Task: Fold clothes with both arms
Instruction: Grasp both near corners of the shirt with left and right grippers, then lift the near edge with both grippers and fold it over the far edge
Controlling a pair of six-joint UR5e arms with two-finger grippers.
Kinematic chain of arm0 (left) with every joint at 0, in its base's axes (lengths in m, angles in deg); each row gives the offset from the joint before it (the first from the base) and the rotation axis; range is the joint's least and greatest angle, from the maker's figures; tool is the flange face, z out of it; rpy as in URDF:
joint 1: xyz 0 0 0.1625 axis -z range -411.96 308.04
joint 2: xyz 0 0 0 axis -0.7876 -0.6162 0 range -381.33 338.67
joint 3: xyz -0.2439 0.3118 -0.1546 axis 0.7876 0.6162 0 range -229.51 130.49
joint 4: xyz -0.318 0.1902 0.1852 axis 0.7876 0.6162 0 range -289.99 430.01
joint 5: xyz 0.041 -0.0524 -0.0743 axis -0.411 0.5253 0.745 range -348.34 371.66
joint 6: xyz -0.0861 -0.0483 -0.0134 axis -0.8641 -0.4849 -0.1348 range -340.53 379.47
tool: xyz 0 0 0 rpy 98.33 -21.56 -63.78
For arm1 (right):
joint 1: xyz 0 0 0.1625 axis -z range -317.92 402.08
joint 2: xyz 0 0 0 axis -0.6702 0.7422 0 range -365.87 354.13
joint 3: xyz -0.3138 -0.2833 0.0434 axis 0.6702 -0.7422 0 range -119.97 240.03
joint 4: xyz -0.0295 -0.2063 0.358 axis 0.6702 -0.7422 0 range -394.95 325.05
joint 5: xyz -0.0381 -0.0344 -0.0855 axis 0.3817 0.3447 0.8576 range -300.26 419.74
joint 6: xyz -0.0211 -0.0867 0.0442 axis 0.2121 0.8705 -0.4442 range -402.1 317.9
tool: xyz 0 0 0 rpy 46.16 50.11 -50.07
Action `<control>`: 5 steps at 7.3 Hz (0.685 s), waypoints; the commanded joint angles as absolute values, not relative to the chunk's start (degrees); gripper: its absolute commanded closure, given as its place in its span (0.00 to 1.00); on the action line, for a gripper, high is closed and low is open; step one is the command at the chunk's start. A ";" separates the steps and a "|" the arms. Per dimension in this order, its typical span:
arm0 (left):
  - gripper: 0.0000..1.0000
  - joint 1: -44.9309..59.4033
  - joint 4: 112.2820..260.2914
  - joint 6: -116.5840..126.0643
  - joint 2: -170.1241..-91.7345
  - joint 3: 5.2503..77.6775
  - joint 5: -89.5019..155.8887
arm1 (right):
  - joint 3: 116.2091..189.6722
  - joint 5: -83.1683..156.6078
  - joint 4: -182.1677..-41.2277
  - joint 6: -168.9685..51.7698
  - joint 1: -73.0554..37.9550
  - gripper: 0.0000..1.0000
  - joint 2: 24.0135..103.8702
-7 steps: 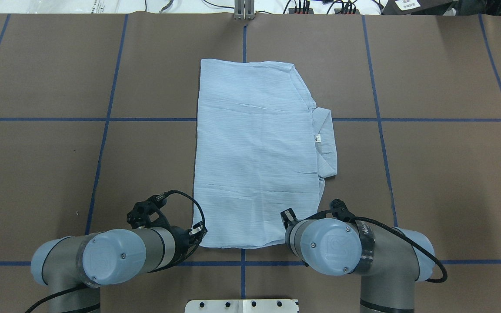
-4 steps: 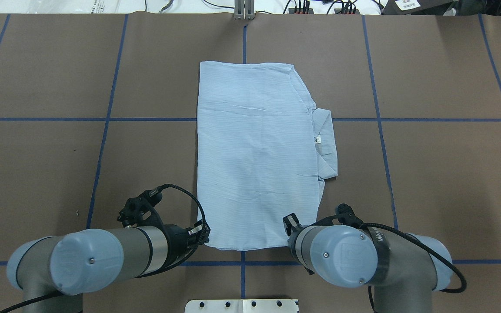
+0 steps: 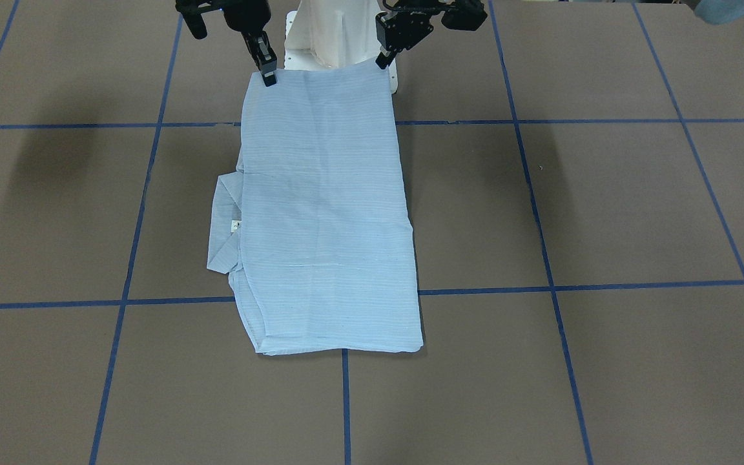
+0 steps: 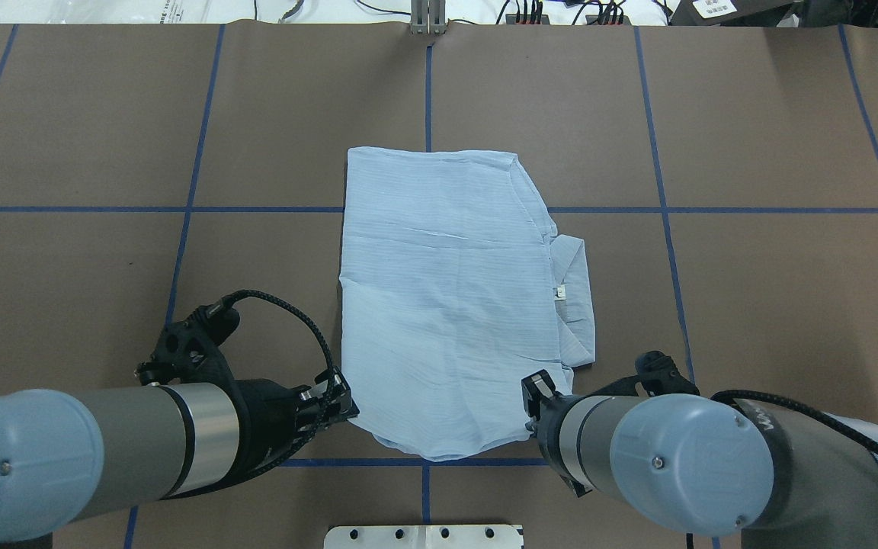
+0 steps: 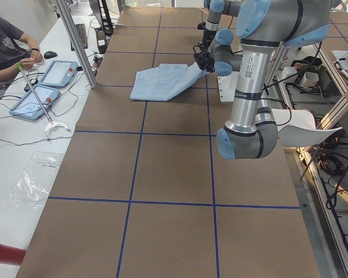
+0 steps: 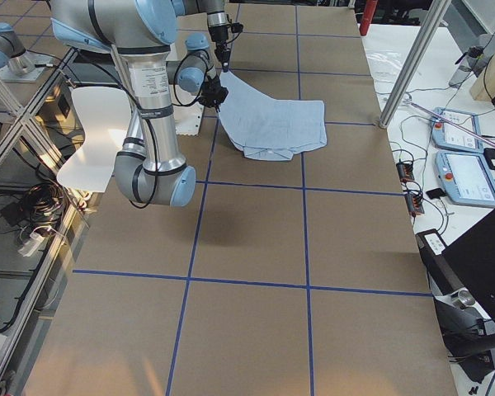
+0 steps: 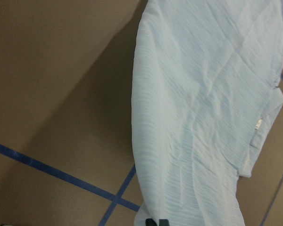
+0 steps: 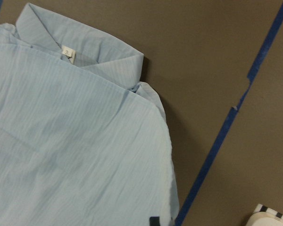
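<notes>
The clothes are one light blue striped shirt [image 4: 447,305], folded into a long rectangle on the brown table. Its collar [image 4: 576,305] and small neck label [image 4: 560,292] stick out on the right. My left gripper [image 4: 346,402] is shut on the shirt's near left corner. My right gripper [image 4: 538,393] is shut on the near right corner. From across the table, the near edge of the shirt [image 3: 327,213] is stretched and raised between the left gripper [image 3: 382,61] and the right gripper [image 3: 269,79]. The far half lies flat.
Blue tape lines [image 4: 660,191] divide the brown table cover into squares. The white pedestal base [image 4: 424,536] sits just behind the shirt's near edge. Cables and a metal post [image 4: 427,19] line the far edge. A person [image 5: 6,46] sits at a side table with tablets.
Both arms have drawn back toward the base and risen. They have dragged the whole shirt nearer, and its near edge now sags in a curve between the grippers.
</notes>
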State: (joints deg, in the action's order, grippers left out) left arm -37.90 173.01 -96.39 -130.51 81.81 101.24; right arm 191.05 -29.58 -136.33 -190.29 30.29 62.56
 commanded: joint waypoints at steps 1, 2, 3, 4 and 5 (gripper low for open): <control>1.00 -29.76 172.57 -91.83 -136.00 74.83 103.84 | 184.36 -32.34 -136.12 -183.92 22.34 1.00 57.18; 1.00 -27.11 173.53 -88.84 -137.34 70.68 103.86 | 179.96 -34.19 -136.11 -179.86 17.61 1.00 54.19; 1.00 -25.09 173.89 -87.24 -139.09 66.99 103.77 | 175.65 -36.04 -134.11 -176.43 14.17 1.00 52.34; 1.00 -23.15 176.16 -85.58 -140.41 62.95 103.77 | 169.69 -38.76 -129.74 -174.57 10.48 1.00 50.93; 1.00 -21.65 180.01 -84.60 -141.56 57.86 103.77 | 163.72 -40.44 -126.74 -172.37 8.00 1.00 48.56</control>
State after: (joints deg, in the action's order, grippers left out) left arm -23.90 176.18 -86.29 -139.89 63.89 103.75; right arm 171.32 -37.82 -130.88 -175.46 11.96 51.35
